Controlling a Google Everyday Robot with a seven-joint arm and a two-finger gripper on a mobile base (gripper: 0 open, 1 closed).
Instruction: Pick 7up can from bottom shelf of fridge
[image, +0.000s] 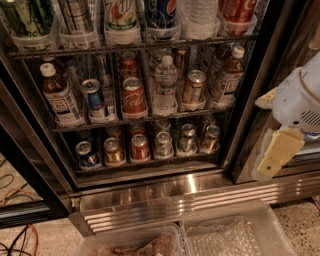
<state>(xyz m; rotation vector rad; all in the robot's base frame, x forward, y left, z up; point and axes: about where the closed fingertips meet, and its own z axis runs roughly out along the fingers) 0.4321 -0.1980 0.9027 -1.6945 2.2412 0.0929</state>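
Observation:
The fridge (35, 165) stands open in front of me, dark framed with a ribbed steel base. Its bottom shelf (150, 164) holds a row of short cans in clear trays. The 7up can (163, 143), pale silvery-green with a shiny top, stands fourth from the left, between a red-orange can (139, 146) and a greener can (187, 137). A gold-brown can (211, 137) ends the row on the right. My gripper (270, 127) hangs at the right, outside the fridge and level with the lower racks, with cream fingers (278, 151) apart and empty.
The rack above holds bottles (165, 86) and taller cans (133, 96). The fridge's right post (250, 125) stands between my gripper and the cans. Two clear plastic bins (235, 235) sit on the floor in front of the base. Cables (20, 235) lie on the floor at the left.

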